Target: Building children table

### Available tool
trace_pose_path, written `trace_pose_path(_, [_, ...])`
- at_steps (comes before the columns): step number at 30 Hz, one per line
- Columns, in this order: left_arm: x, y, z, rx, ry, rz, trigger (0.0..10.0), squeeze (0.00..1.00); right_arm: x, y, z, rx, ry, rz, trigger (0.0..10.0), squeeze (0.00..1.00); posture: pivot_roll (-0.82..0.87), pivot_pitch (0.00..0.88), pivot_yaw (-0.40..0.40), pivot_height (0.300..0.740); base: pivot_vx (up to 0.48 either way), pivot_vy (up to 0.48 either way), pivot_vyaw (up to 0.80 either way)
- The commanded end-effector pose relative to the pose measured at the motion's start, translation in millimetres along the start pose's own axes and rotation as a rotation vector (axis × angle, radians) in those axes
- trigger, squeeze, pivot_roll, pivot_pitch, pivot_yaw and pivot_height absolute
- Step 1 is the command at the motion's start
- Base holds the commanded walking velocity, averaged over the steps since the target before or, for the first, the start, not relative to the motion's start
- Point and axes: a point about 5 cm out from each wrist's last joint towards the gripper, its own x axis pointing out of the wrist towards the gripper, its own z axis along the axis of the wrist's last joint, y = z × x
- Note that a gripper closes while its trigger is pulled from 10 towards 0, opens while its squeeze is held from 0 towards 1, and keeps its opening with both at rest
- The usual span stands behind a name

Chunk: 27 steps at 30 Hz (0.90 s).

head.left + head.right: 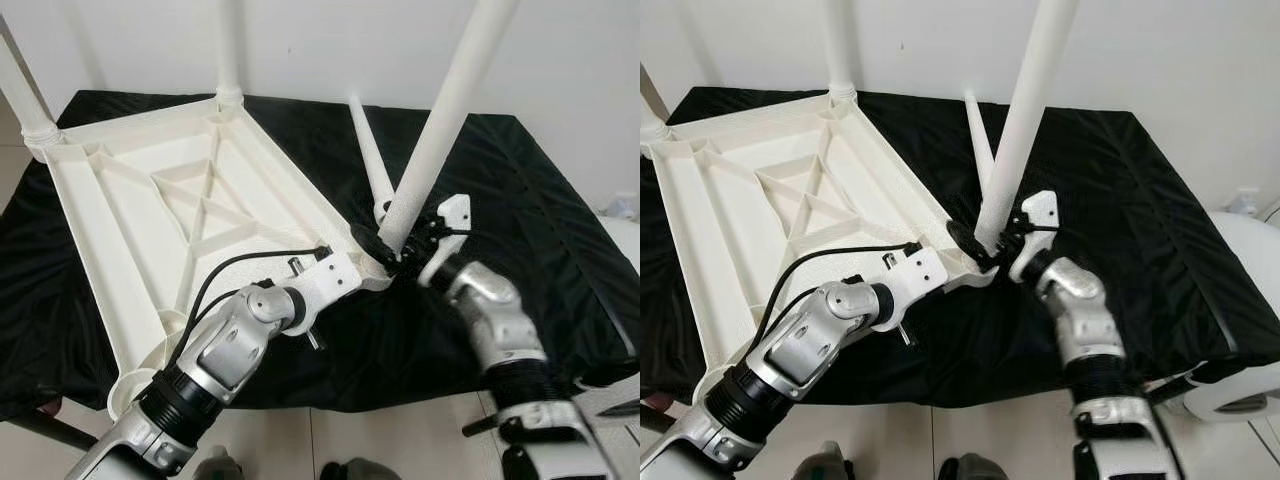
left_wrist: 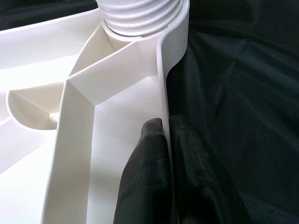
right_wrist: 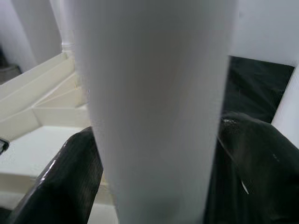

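Upturned white children's table top [image 1: 190, 215] lying underside-up on the black-draped desk [image 1: 520, 200], both claws at its near corner.

The tilted table leg [image 1: 445, 120] meets the top's near corner socket, leaning away from the top; the right claw [image 3: 154, 186] is closed around this leg just above the corner, a black finger on each side of the white tube. The left claw [image 2: 168, 172] pinches the top's thin rim beside that same corner, one finger [image 2: 145, 177] inside the rim and the other outside against the black cloth. Two further legs [image 1: 228, 50] stand upright in the top's far corners, and a loose leg [image 1: 370, 160] lies on the cloth just beyond the near corner, behind the tilted leg.
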Motion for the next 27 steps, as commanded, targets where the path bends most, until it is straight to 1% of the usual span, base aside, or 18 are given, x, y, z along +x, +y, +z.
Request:
trace_pose_path(1, [-0.6,-5.7,17,0.060,-0.065,-0.040,10.0,0.00,-2.9,-3.0,-5,0.001,0.023,0.024,10.0,0.00,0.04,0.000,-0.080,0.740,0.000,0.000,0.00])
trace_pose_path(3, [-1.0,-4.4,17,0.061,-0.064,-0.037,10.0,0.00,-5.3,-9.7,-8,0.006,0.052,0.047,10.0,0.00,0.05,0.000,-0.079,0.740,0.000,0.000,0.00])
trace_pose_path(4, [-1.0,-4.4,17,0.061,-0.064,-0.037,10.0,0.00,-5.3,-9.7,-8,0.006,0.052,0.047,10.0,0.00,0.05,0.000,-0.079,0.740,0.000,0.000,0.00])
trace_pose_path(7, [-1.6,-3.2,17,0.061,-0.063,-0.033,10.0,0.00,-6.6,-16.6,-9,0.015,0.069,0.058,10.0,0.00,0.05,0.000,-0.079,0.740,0.000,0.000,0.00])
trace_pose_path(13, [-2.0,-2.7,17,0.060,-0.061,-0.031,10.0,0.00,-5.8,-18.3,-10,0.016,0.072,0.065,10.0,0.00,0.05,0.000,-0.076,0.740,0.000,0.000,0.00])
trace_pose_path(14, [-2.5,-2.6,17,0.061,-0.059,-0.032,10.0,0.00,-5.0,-18.6,-10,0.026,0.070,0.078,1.7,0.00,0.05,0.000,-0.074,0.740,0.000,0.000,0.00])
trace_pose_path(17, [-2.7,-2.6,17,0.062,-0.058,-0.032,10.0,0.00,-4.8,-19.0,-10,0.029,0.068,0.085,1.7,0.00,0.05,0.000,-0.074,0.740,0.000,0.000,0.00])
trace_pose_path(18, [-2.7,-3.0,16,0.062,-0.058,-0.033,10.0,0.00,-4.5,-18.0,-10,0.048,0.063,0.097,0.0,0.00,0.05,0.000,-0.074,0.740,0.000,0.000,0.00])
trace_pose_path(24, [-2.4,-3.6,17,0.059,-0.060,-0.033,10.0,0.00,-4.6,-15.8,-12,0.067,0.058,0.119,0.0,0.00,0.04,0.000,-0.075,0.740,0.000,0.000,0.00])
trace_pose_path(27, [-1.9,-4.4,17,0.058,-0.061,-0.036,10.0,0.00,-4.9,-12.4,-12,0.083,0.037,0.125,0.0,0.00,0.04,0.000,-0.075,0.740,0.000,0.000,0.00])
